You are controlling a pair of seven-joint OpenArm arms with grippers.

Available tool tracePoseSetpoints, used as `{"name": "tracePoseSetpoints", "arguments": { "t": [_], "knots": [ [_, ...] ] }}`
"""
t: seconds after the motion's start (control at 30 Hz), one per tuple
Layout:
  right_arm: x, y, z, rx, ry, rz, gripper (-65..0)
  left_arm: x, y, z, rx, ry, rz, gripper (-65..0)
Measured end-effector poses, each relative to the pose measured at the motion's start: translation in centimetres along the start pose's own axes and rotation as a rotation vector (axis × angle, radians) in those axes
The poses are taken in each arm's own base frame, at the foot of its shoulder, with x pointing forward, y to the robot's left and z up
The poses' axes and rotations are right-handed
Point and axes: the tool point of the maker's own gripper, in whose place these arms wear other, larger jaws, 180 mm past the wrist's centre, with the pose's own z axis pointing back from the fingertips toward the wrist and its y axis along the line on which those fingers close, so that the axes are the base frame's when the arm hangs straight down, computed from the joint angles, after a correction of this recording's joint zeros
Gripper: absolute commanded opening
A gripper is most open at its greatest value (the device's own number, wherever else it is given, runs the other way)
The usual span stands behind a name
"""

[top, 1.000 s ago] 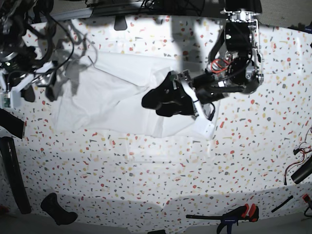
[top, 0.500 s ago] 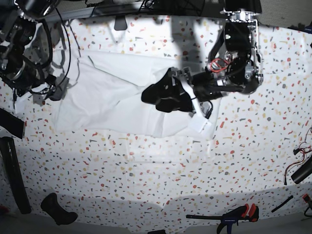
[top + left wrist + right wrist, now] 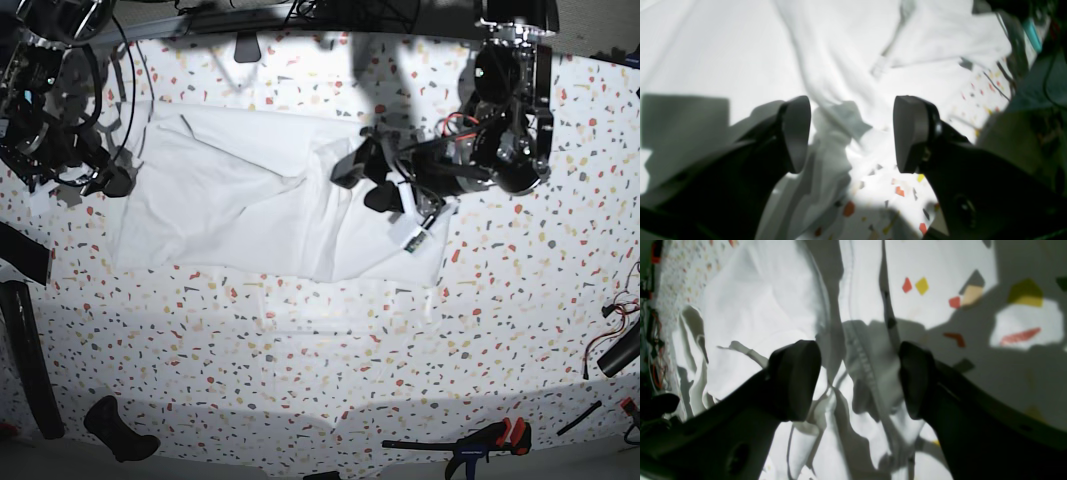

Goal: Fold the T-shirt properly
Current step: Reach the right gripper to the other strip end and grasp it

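Left wrist: the left gripper (image 3: 850, 133) gapes wide and empty over a bunched T-shirt (image 3: 840, 50) edge. Right wrist: the right gripper (image 3: 857, 376) hangs open above a hem. Base: the left arm has come lower over the T-shirt, flat on the table (image 3: 300, 340); regrasp likely next.

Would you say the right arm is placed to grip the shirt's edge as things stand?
Probably yes: the right gripper is open, straddling a seamed fold of the T-shirt, with nothing between.

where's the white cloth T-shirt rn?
Base view: the wrinkled white cloth T-shirt lies spread on the speckled table, upper centre-left, between the right gripper and left gripper.
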Motion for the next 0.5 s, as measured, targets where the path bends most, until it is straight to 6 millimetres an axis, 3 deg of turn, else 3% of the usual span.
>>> {"name": "tracePoseSetpoints", "arguments": {
  "t": [0.1, 0.3, 0.37, 0.47, 0.5],
  "knots": [
    [-0.5, 0.8, -1.4, 0.03, 0.01, 0.006, -24.9, -0.1, -0.3, -0.7, 0.02, 0.014, -0.05, -27.9],
    [-2.7, 4.7, -4.4, 0.13, 0.107, 0.065, -27.6, -0.7, -0.8, -1.6, 0.032, 0.06, -0.112, -27.9],
    [-3.3, 5.4, -5.0, 0.141, 0.138, 0.084, -39.9, -0.8, -0.9, -1.6, 0.03, 0.06, -0.11, -27.9],
    [-4.1, 5.6, -5.2, 0.148, 0.171, 0.09, -63.6, -1.4, -0.9, -1.6, 0.032, 0.072, -0.104, -27.9],
    [-3.9, 6.0, -5.2, 0.162, 0.162, 0.082, -65.0, -1.7, -0.9, -1.6, 0.035, 0.08, -0.103, -27.9]
  ]
}}
